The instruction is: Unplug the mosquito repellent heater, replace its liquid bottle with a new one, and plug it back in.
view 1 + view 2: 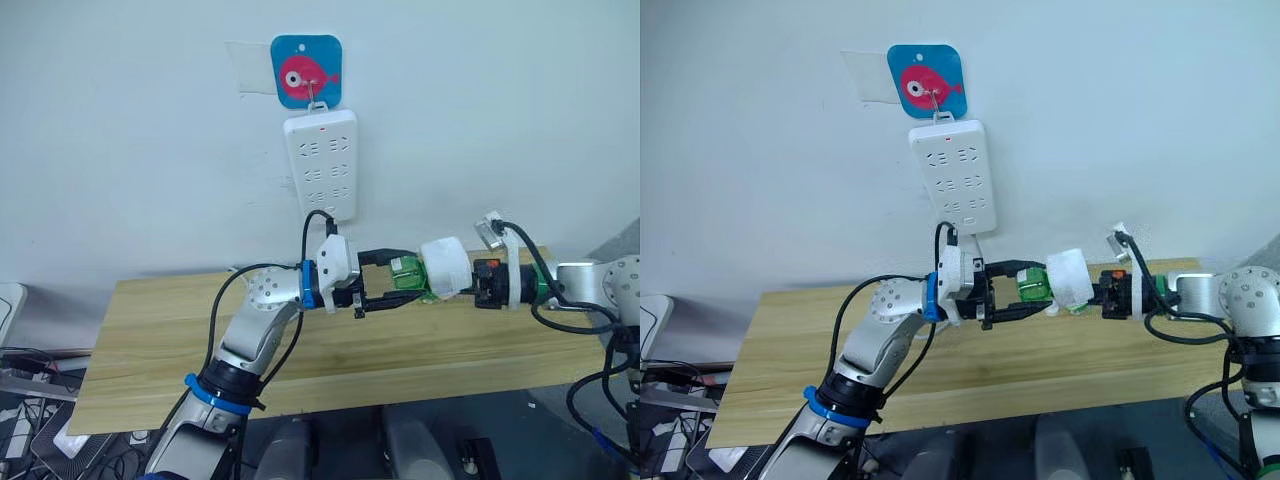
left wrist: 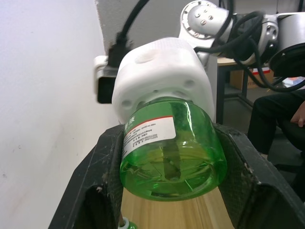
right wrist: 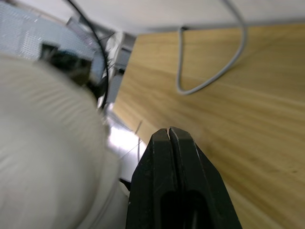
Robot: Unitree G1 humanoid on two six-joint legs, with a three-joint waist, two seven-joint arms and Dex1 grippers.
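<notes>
Above the surface point(image 1: 150, 330), the left pincer point(image 1: 395, 285) grips the green liquid bottle point(image 1: 407, 275). The heater point(image 1: 445, 267), at its 3 o'clock, is beside the shut right pincer point(image 1: 470, 280), both on one horizontal axis.

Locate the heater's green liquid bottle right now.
In the left eye view, the green liquid bottle sits mid-air above the wooden table, between the left tool's fingers, its neck in the white heater below the power strip.
</notes>
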